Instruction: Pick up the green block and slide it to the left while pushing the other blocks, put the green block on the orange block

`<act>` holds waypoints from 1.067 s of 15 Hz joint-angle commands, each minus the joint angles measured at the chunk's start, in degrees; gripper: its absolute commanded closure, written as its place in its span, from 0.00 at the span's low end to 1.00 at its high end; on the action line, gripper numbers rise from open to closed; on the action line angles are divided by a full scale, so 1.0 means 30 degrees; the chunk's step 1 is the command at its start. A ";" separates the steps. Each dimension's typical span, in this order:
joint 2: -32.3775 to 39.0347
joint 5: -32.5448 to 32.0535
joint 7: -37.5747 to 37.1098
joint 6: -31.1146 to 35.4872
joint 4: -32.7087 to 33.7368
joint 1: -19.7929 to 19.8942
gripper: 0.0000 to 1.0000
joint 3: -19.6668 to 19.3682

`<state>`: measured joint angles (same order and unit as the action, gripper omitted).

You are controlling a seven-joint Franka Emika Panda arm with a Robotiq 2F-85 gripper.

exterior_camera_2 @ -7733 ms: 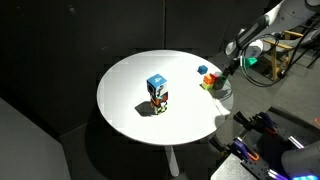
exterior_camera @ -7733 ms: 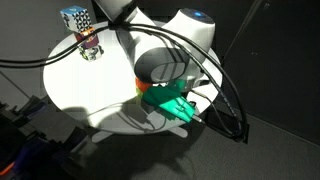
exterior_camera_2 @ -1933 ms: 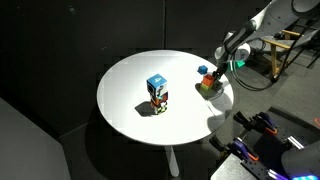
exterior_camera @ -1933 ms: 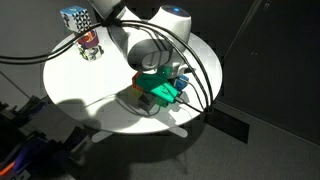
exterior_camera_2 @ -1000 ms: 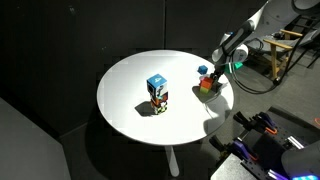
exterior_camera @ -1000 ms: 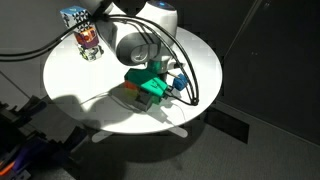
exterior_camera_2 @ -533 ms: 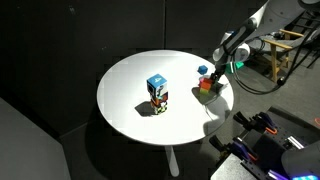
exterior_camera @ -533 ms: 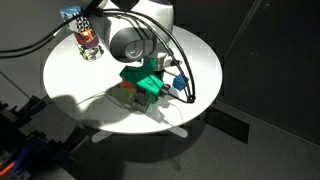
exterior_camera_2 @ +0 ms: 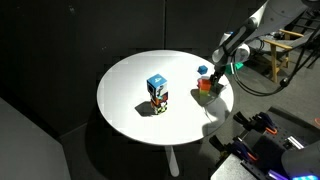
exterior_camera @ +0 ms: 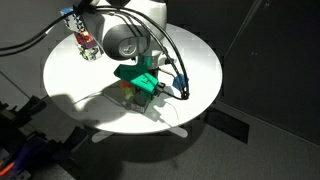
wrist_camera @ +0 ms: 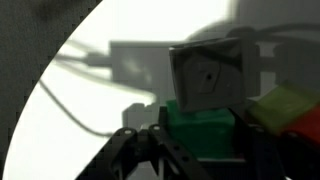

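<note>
In the wrist view the green block (wrist_camera: 205, 135) sits between my gripper's (wrist_camera: 200, 152) dark fingers, which are shut on it low over the white table (wrist_camera: 80, 100). A grey block (wrist_camera: 210, 75) rests against the green block's far side. At the right a yellow block (wrist_camera: 285, 105) and a reddish face (wrist_camera: 311, 126) touch it. In an exterior view the gripper (exterior_camera_2: 214, 72) stands at a cluster with a blue block (exterior_camera_2: 202, 71) and an orange-red block (exterior_camera_2: 207, 86). The orange-red cube is the orange block. In an exterior view the teal gripper part (exterior_camera: 138, 78) hides most blocks.
A larger patterned cube (exterior_camera_2: 155, 83) tops a small stack near the table's middle, and it also shows as the patterned cube (exterior_camera: 75, 18) at the far rim. Black cables (exterior_camera: 185, 80) hang beside the arm. The table edge (exterior_camera_2: 228, 95) lies close to the cluster.
The gripper, shut on the green block, has slid a little further inward across the table from its edge. The neighbouring blocks have moved along with it.
</note>
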<state>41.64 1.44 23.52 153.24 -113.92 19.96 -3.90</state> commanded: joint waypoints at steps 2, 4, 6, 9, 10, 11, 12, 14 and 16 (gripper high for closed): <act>-0.0693 -0.0706 -0.0543 0.0484 -0.0915 -0.0374 0.68 -0.0099; -0.0687 -0.0914 -0.0442 0.0646 -0.0998 -0.0451 0.68 -0.0044; -0.0695 -0.1065 -0.0394 0.0946 -0.1170 -0.0551 0.68 0.0006; -0.0680 -0.1307 -0.0486 0.1494 -0.1443 -0.0743 0.68 -0.0004; -0.0679 -0.1340 -0.0517 0.1630 -0.1516 -0.0804 0.68 -0.0015; -0.0684 -0.1357 -0.0544 0.1729 -0.1564 -0.0843 0.68 -0.0026; -0.0693 -0.1367 -0.0579 0.1811 -0.1606 -0.0876 0.68 -0.0041; -0.0786 -0.1303 -0.0507 0.1854 -0.1701 -0.0756 0.68 0.0011; -0.0907 -0.1253 -0.0473 0.1825 -0.1783 -0.0649 0.68 0.0021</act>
<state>41.47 -0.93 23.52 158.22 -117.01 17.58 -3.86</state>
